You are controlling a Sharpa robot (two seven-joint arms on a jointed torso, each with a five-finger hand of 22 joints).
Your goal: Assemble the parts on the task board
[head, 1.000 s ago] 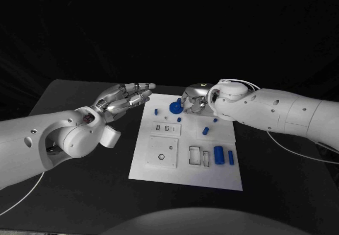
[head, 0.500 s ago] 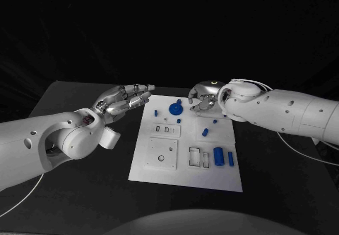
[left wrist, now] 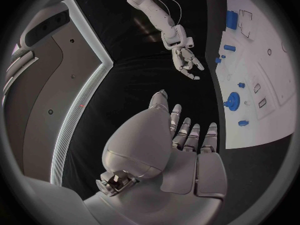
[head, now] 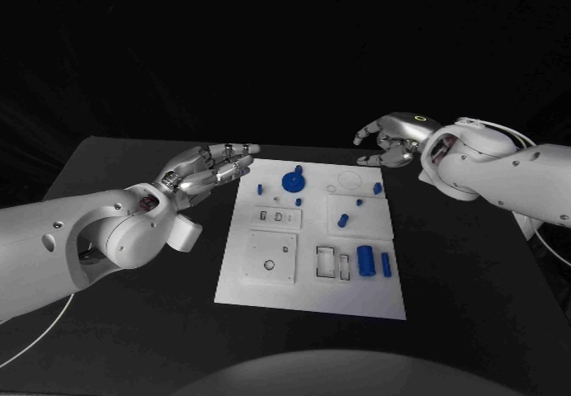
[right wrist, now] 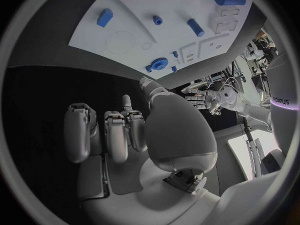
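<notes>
The white task board [head: 312, 294] lies in the middle of the black table. A blue gear [head: 291, 180] stands near its far edge, with small blue pegs [head: 342, 220] scattered around it. Two blue cylinders [head: 366, 261] lie at the right near side. My left hand [head: 209, 169] hovers beside the board's far left corner, fingers stretched out and empty. My right hand [head: 393, 140] hangs above the table beyond the far right corner, fingers loosely apart, holding nothing. The left wrist view shows my left hand [left wrist: 181, 145], the right hand [left wrist: 187, 60] and the gear [left wrist: 234, 101]. My right hand [right wrist: 128, 135] is off the board [right wrist: 125, 10].
Rectangular slots [head: 332, 262] and a square plate with a hole [head: 271, 256] are on the board's near half. A round recess [head: 351, 179] sits at the far right. Black table [head: 131, 247] surrounds the board on all sides.
My right hand has lifted off the board's far part and drawn back to the right, uncovering the round recess and a small blue peg. The left hand has stayed in place.
</notes>
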